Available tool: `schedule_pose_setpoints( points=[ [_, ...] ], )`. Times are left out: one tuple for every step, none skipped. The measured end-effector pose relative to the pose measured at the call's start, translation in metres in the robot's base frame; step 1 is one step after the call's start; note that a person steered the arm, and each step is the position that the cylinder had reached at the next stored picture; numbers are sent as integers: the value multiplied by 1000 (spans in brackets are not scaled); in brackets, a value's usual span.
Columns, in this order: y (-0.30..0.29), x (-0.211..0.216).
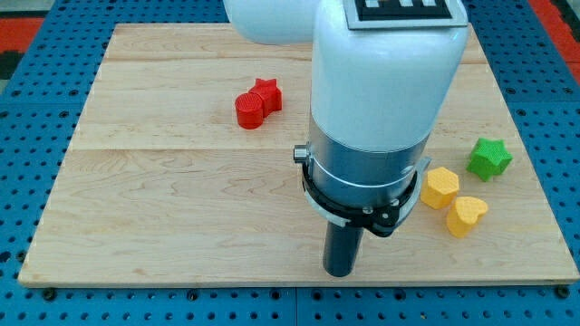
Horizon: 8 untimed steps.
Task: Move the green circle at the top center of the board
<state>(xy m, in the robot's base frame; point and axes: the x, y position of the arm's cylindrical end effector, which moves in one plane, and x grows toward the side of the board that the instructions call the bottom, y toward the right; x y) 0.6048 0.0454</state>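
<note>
Near the view's bottom centre: my tip (pixel 340 271) stands on the wooden board (pixel 181 199), with the white and grey arm body (pixel 381 100) rising above it.
Fingers: none to spread or press together; the arm ends in a plain dark rod.
Tip and blocks: touching no block; the yellow ones lie nearest, to its right.
Red blocks: a red star (pixel 266 93) and a red rounded block (pixel 248 110) touch each other, upper left of centre.
Yellow blocks: a yellow hexagon-like block (pixel 441 187) and a yellow heart (pixel 467 215) sit just beside each other.
Green star (pixel 489 158): near the right edge, above the yellow pair.
Green circle: cannot be seen; the arm hides much of the board's top centre.
</note>
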Motion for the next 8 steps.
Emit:
schedule_pose_setpoints(
  points=[
    [0,0],
    [0,1],
    [0,9],
    [17,6],
    [34,-12],
    [49,-59],
    [53,-102],
    [44,-107]
  ],
)
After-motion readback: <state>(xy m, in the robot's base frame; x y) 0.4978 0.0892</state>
